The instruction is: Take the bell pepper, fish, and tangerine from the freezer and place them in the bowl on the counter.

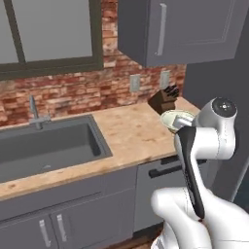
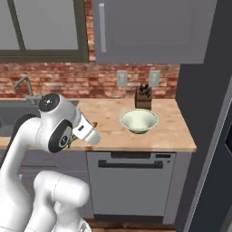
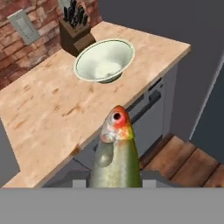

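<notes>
The fish (image 3: 117,153), grey-green with a red-orange head, stands up from the bottom of the hand view with my gripper shut on its body. Its head points toward the bowl (image 3: 104,61), which is round, pale green-white and empty on the counter (image 3: 48,105). In the right base view my gripper (image 2: 92,130) hovers over the counter's front edge, left of the bowl (image 2: 139,120); the fish's orange tip (image 2: 95,123) pokes out past the hand. My arm partly hides the bowl (image 1: 174,118) in the left base view. The bell pepper and the tangerine are out of view.
A dark knife block (image 2: 143,97) stands against the brick wall just behind the bowl. The sink (image 1: 46,146) with its faucet lies to the left. A dishwasher front (image 2: 131,186) sits below the counter. The freezer's dark door edge (image 2: 225,149) rises at the right.
</notes>
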Robot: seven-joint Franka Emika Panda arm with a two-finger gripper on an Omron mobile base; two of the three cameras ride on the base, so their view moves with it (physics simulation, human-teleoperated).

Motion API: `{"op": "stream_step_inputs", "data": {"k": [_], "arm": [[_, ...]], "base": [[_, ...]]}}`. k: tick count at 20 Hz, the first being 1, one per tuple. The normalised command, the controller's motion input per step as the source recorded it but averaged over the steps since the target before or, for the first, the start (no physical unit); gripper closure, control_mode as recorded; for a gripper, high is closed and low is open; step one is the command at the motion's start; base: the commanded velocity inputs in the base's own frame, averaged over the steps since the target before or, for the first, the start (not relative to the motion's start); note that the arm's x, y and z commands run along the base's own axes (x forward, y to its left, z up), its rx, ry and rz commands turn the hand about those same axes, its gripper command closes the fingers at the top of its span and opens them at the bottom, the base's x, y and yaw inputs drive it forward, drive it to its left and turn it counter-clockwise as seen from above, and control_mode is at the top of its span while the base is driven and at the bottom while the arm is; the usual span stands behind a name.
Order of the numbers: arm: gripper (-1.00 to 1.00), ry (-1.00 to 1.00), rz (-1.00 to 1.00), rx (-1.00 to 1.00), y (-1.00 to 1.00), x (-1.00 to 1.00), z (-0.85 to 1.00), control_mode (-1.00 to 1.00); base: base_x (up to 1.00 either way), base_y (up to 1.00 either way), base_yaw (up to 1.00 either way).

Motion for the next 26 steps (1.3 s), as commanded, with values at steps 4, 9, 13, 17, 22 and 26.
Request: {"op": "stream_step_inputs", "data": {"k": [4,9,13,17,22,26], "arm": [[1.0,0.0,0.0,0.0,0.0,0.0,0.0,1.0],[1.0,0.0,0.0,0.0,0.0,0.0,0.0,1.0],[1.0,0.0,0.0,0.0,0.0,0.0,0.0,1.0],[1.0,0.0,0.0,0.0,0.0,0.93,-0.43,-1.0],[1.0,0.03,0.0,0.0,0.0,0.97,-0.69,-1.0],[1.0,0.05,0.0,0.0,0.0,0.96,-0.81,-1.0]], "base": [[0.91,-0.64,-0.01],[0.85,-0.44,0.0],[0.93,-0.07,0.0],[0.0,0.0,0.0],[0.0,0.0,0.0],[0.0,0.0,0.0]]}}
